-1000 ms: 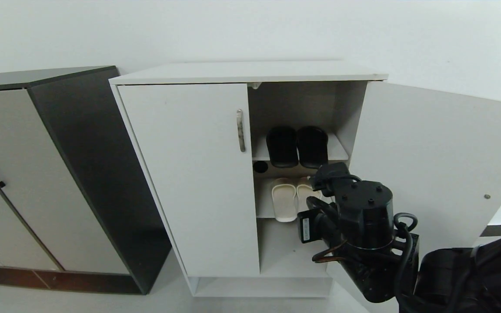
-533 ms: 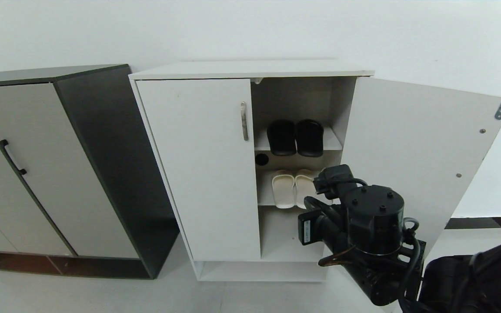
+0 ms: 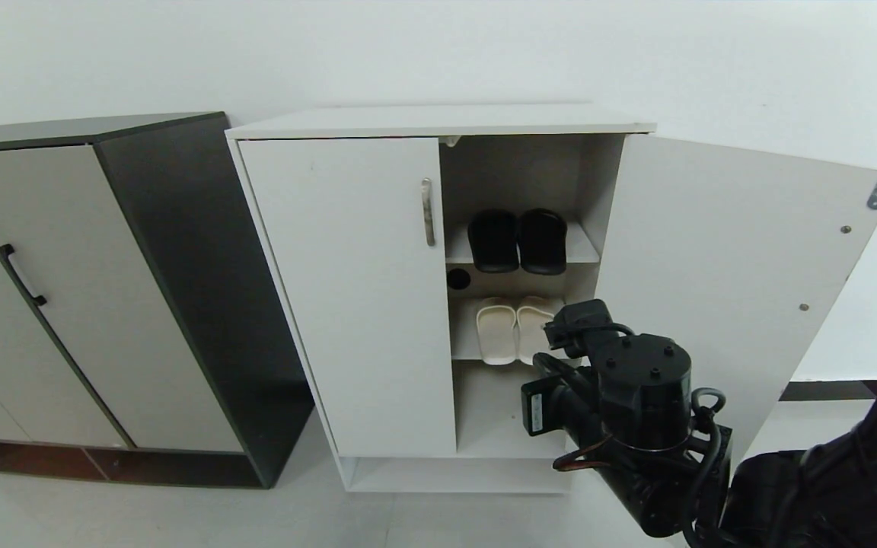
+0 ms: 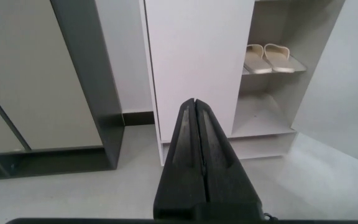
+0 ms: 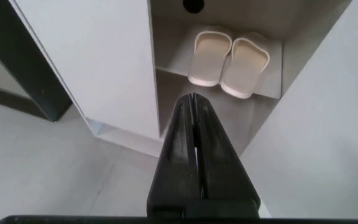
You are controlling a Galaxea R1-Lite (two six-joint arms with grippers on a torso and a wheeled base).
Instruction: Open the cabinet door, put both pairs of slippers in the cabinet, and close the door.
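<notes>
A: So, what stands at the far left?

B: A dark cabinet [image 3: 141,289], doors shut, at nine o'clock from the white cabinet [image 3: 438,120].

A: And the white one?

B: Its left door [image 3: 347,289] is closed, with a metal handle [image 3: 427,211] near the inner edge. The right door [image 3: 728,274] is swung wide open, out toward three o'clock.

A: Where are the slippers?

B: Both pairs are inside the open half. The black slippers [image 3: 518,240] sit side by side on the upper shelf [image 3: 585,247]. The cream slippers [image 3: 515,329] sit at six o'clock from them, on the next shelf down. A round dark spot [image 3: 458,278] lies between the two shelves, possibly a hole in the back panel.

A: The claws?

B: The left gripper [image 4: 194,102] has its fingers pressed together on nothing, above the floor [image 4: 73,193] before the closed door. The right gripper [image 5: 194,98] is likewise pinched together and empty, pointing at the open compartment, just short of the cream pair. Its arm [image 3: 636,396] is at five o'clock from those slippers.
</notes>
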